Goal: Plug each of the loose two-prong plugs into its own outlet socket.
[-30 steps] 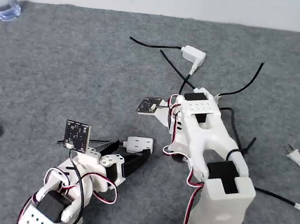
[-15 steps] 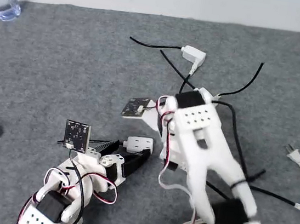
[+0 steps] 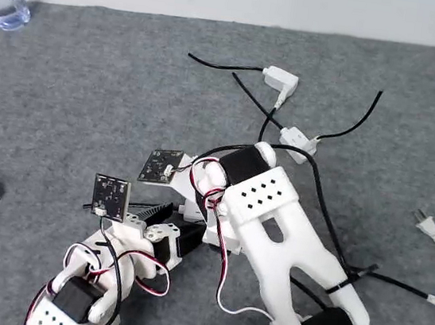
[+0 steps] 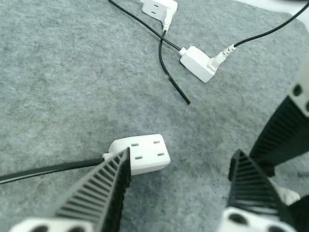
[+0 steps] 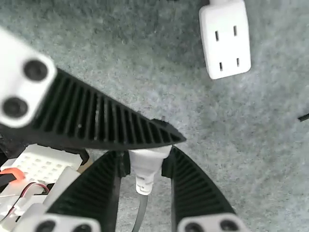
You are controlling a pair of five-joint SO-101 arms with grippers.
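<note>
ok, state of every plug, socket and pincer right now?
Left pincer: open, holding nothing.
Right pincer: shut on white corded plug.
White four-slot socket block: empty, flat on grey carpet.
White two-prong plug, far right: loose, unplugged.

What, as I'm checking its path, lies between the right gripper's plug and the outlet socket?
In the right wrist view, a finger of the left gripper crosses ahead of the plug in the right gripper; beyond it, bare mat reaches the outlet socket.
</note>
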